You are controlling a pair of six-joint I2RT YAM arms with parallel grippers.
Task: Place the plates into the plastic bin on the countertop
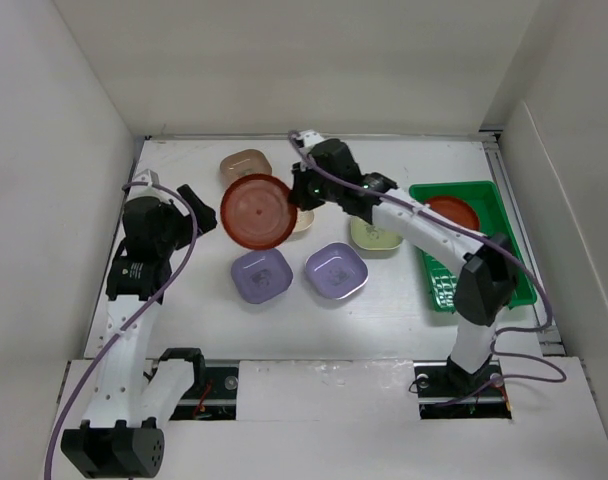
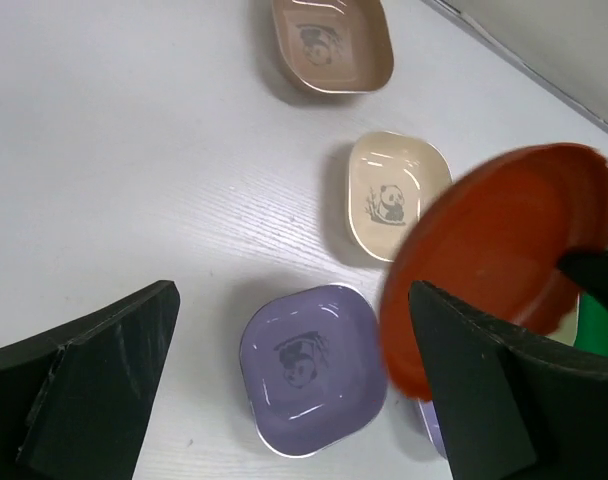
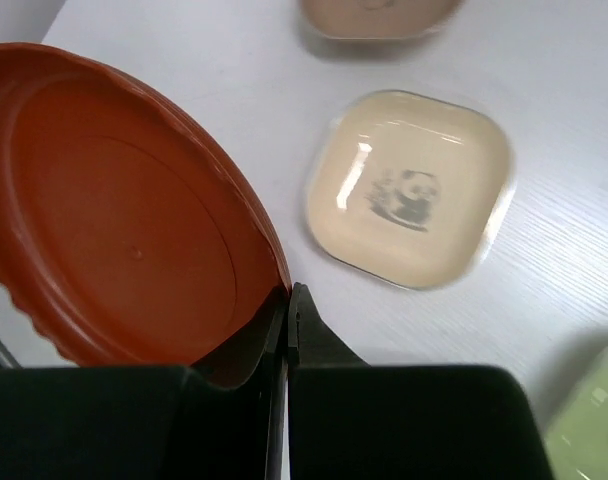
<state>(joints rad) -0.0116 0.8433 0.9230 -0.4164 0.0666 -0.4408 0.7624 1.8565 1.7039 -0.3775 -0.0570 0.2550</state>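
Left gripper: spread wide, nothing held; the raised plate's edge is just off its fingertips.
Round red-orange plastic plate: lifted clear of the flat white countertop and tilted; it is pinched at the rim, judged so that it can be carried.
Right gripper: clamped tight on that rim, the plate hanging to its left.
Cream rounded-square dish: flat on the countertop, just beyond the right fingertips.
Bright green slotted plastic bin: well right of the right gripper; 1 other red-orange plate is seen inside.
Writing: none readable; only panda prints are seen.
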